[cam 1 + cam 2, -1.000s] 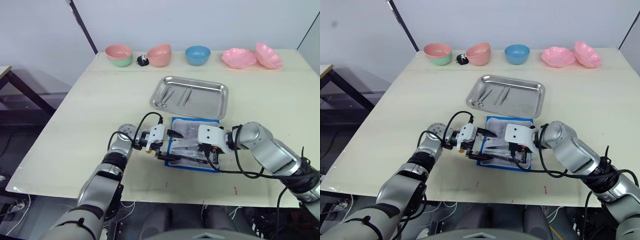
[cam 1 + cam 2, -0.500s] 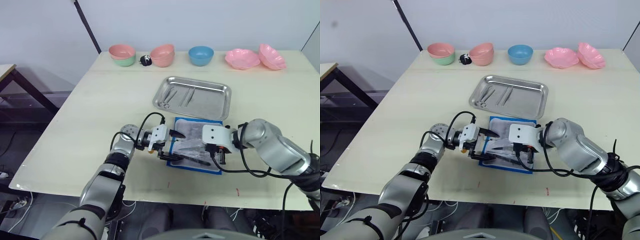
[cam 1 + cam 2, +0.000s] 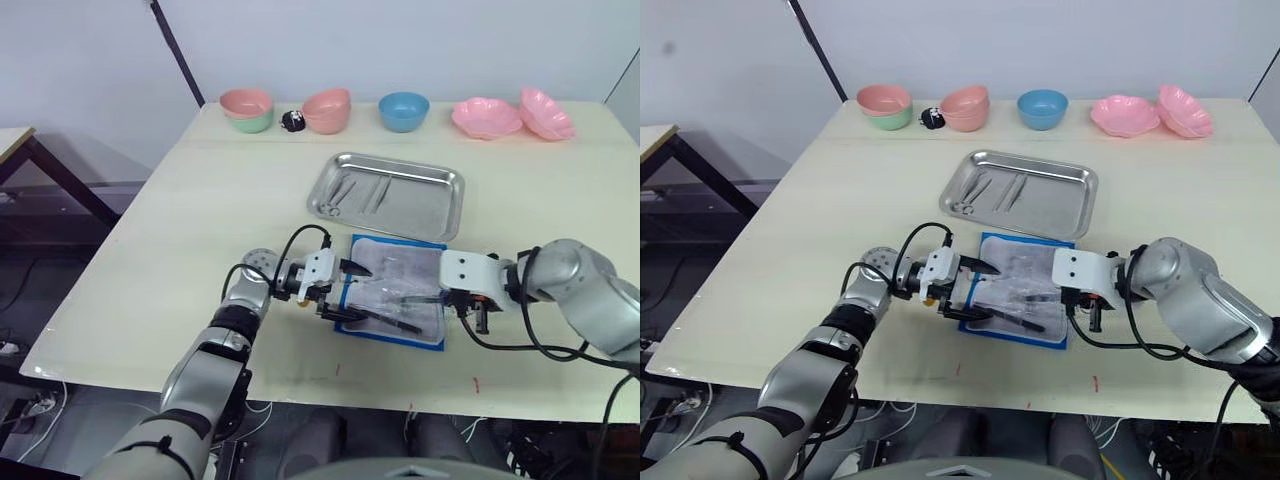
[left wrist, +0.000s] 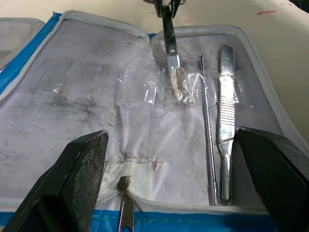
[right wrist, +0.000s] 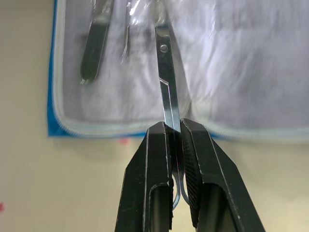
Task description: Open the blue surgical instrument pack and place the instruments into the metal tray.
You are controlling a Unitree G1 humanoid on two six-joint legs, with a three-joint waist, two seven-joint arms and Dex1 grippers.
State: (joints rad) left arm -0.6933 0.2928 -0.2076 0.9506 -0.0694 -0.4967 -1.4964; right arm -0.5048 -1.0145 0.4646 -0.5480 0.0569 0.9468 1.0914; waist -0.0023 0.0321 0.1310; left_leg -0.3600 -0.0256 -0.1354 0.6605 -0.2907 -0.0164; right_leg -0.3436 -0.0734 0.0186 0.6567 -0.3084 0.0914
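Jaws of right gripper (image 5: 175, 140) pinched shut on scissors (image 5: 166, 72), long axis running sideways to the left, tip still under plastic inside blue surgical instrument pack (image 3: 392, 295). Left gripper (image 4: 171, 174) spread wide, bracing pack. Metal tray (image 3: 388, 193) beyond pack.

Silver arms, white wrist housings, black cables, black fingers (image 5: 157, 183).

Both head cameras are looking forward and down over the surface (image 3: 200, 200); both wrist cameras are facing the opened blue surgical instrument pack (image 4: 96, 96) closely, sharing its lining
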